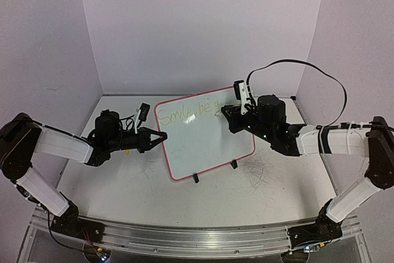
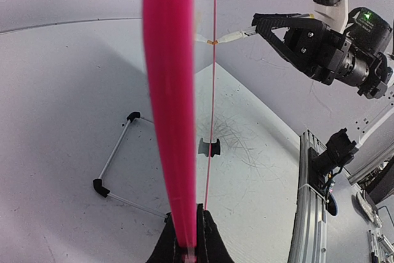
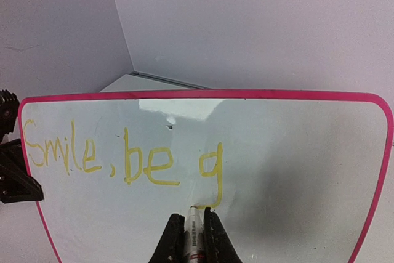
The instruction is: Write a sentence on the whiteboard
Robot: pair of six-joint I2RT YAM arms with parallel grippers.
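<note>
The whiteboard [image 1: 206,140] stands tilted on two black clip feet, pink-red framed. The yellow sentence [image 1: 184,114] reads "Smile, be g" in the right wrist view [image 3: 123,158]. My left gripper [image 1: 157,137] is shut on the whiteboard's left edge; in the left wrist view the pink frame [image 2: 169,109] runs up from between the fingers [image 2: 188,247]. My right gripper [image 1: 233,115] is shut on a white marker [image 3: 196,232], its tip touching the board at the tail of the "g" [image 3: 212,180]. The right arm with the marker also shows in the left wrist view [image 2: 231,37].
Faint scribble marks [image 1: 261,167] lie on the table right of the board. A small black camera is mounted behind the left gripper. A wire stand with black ends [image 2: 117,170] lies on the table in the left wrist view. The metal rail [image 1: 184,241] runs along the near edge.
</note>
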